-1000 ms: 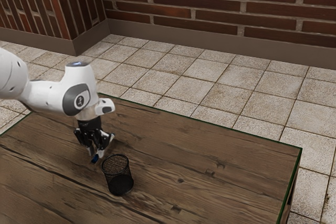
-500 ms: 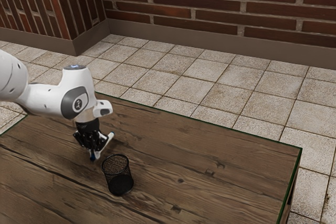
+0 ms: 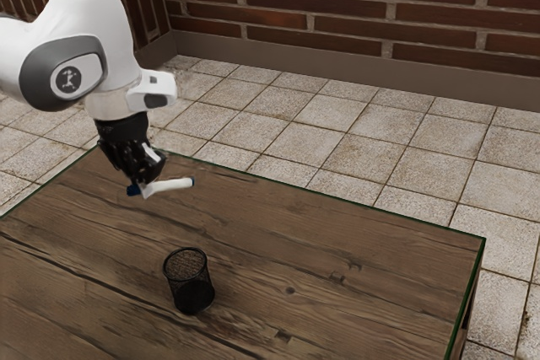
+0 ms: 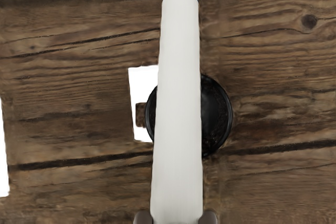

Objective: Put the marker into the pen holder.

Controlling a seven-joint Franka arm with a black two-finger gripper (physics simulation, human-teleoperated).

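In the exterior view my gripper [image 3: 145,187] is raised above the table, shut on the white marker [image 3: 173,185]. The marker lies roughly level across the fingers, its blue end out on one side and its white length toward the exterior view's right. The black mesh pen holder [image 3: 190,282] stands upright on the table, lower than the marker and apart from it. In the wrist view the marker [image 4: 179,87] crosses over the pen holder [image 4: 218,114] and hides its middle; fingertips of the gripper [image 4: 177,217] touch the marker from both sides.
The wooden table [image 3: 337,250] has its far edge beyond the pen holder, with a tiled floor [image 3: 337,124] and a brick wall past it. White patches [image 4: 142,85] show beside the pen holder in the wrist view.
My gripper has risen well above the table with the marker and moved back from beside the pen holder. The marker now shows more fully and more level. The pen holder has stayed put.
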